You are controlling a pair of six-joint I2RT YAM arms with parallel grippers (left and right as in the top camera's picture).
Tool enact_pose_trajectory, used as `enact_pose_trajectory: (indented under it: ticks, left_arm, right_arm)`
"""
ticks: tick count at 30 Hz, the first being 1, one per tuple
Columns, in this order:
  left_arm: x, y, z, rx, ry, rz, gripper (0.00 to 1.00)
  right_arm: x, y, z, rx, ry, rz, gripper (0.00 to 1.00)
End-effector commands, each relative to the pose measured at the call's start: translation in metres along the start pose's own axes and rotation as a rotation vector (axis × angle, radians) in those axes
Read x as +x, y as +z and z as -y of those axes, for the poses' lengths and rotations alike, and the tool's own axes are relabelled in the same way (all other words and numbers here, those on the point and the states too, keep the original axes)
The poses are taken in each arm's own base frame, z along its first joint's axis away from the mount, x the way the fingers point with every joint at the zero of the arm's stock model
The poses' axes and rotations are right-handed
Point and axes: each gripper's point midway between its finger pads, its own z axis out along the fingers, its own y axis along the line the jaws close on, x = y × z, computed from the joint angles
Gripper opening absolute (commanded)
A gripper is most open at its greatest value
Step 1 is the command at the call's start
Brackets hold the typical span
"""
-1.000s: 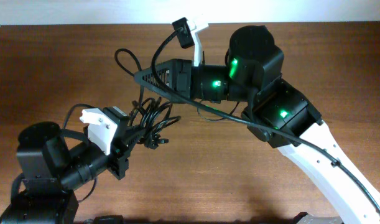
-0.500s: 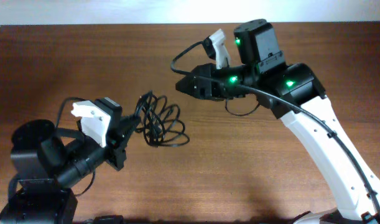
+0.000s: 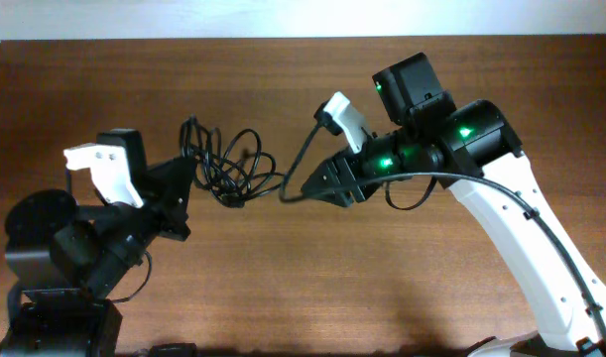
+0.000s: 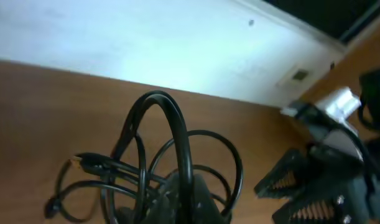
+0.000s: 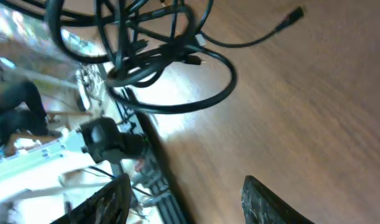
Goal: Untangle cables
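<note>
The cables (image 3: 231,167) are a knot of thin black loops hanging in my left gripper (image 3: 186,181), which is shut on them. In the left wrist view the cables (image 4: 172,142) arch up from that gripper (image 4: 191,205), one small plug (image 4: 84,163) sticking out to the left. My right gripper (image 3: 317,184) stands just right of the tangle, open and holding nothing. The right wrist view has the cables (image 5: 153,57) well beyond its spread fingertips (image 5: 112,198), the gripper (image 5: 186,202) over bare wood, and a loose plug end (image 5: 293,15) at the top right.
The brown wooden table (image 3: 312,288) ends at a white wall (image 3: 183,18) along the far side. The right arm's own thick wire (image 3: 304,159) loops between its wrist camera and the tangle. The right gripper's toothed jaws (image 4: 308,183) show in the left wrist view.
The right gripper has opened, let the cables go and swung down to their right. The left arm has carried the tangle left and toward the far side.
</note>
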Motion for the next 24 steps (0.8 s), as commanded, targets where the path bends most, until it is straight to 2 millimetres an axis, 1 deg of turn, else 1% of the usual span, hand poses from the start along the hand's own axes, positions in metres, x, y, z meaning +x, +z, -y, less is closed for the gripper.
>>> enact_pose_trajectory:
  ticks: [1, 3, 5, 7, 10, 12, 13, 15, 17, 19, 22, 24]
  left_arm:
    - [-0.012, -0.007, 0.002, -0.012, -0.28, 0.044, 0.0]
    - [-0.01, -0.007, 0.005, 0.005, -0.392, 0.032, 0.0]
    - [-0.007, -0.007, 0.014, 0.055, -0.429, 0.004, 0.0]
    - [-0.005, -0.008, 0.017, 0.07, -0.431, -0.008, 0.0]
    - [-0.001, -0.008, 0.016, 0.063, -0.446, -0.026, 0.0]
    - [0.002, -0.008, 0.023, 0.102, -0.449, -0.048, 0.0]
    - [0.002, -0.009, 0.025, 0.116, -0.449, -0.056, 0.0]
    - [0.003, -0.009, 0.027, 0.125, -0.448, -0.061, 0.0]
    - [0.004, -0.009, 0.03, 0.137, -0.448, -0.068, 0.0]
    - [0.004, -0.009, 0.03, 0.138, -0.448, -0.069, 0.0]
    - [0.004, -0.009, 0.03, 0.138, -0.448, -0.068, 0.0]
    - [0.003, -0.009, 0.03, 0.138, -0.448, -0.067, 0.0]
  right_arm:
    - [-0.001, -0.002, -0.001, -0.001, -0.131, 0.005, 0.56]
    - [-0.001, 0.0, -0.004, -0.006, -0.15, 0.003, 0.56]
    - [-0.005, 0.003, -0.009, -0.013, -0.177, 0.013, 0.56]
    - [-0.011, 0.006, -0.013, -0.017, -0.168, 0.033, 0.56]
    - [-0.026, 0.009, -0.017, -0.025, 0.097, 0.077, 0.56]
    - [-0.033, 0.009, -0.009, 0.015, 0.291, 0.109, 0.56]
    - [-0.037, 0.009, -0.01, 0.008, 0.351, 0.123, 0.56]
    - [-0.041, 0.014, -0.018, -0.003, 0.34, 0.132, 0.57]
    - [-0.041, 0.021, -0.018, 0.049, 0.374, 0.139, 0.57]
    - [-0.046, 0.025, -0.025, 0.042, 0.364, 0.157, 0.57]
    - [-0.05, 0.028, -0.033, 0.021, 0.375, 0.169, 0.57]
    - [-0.05, 0.028, -0.033, 0.022, 0.38, 0.169, 0.56]
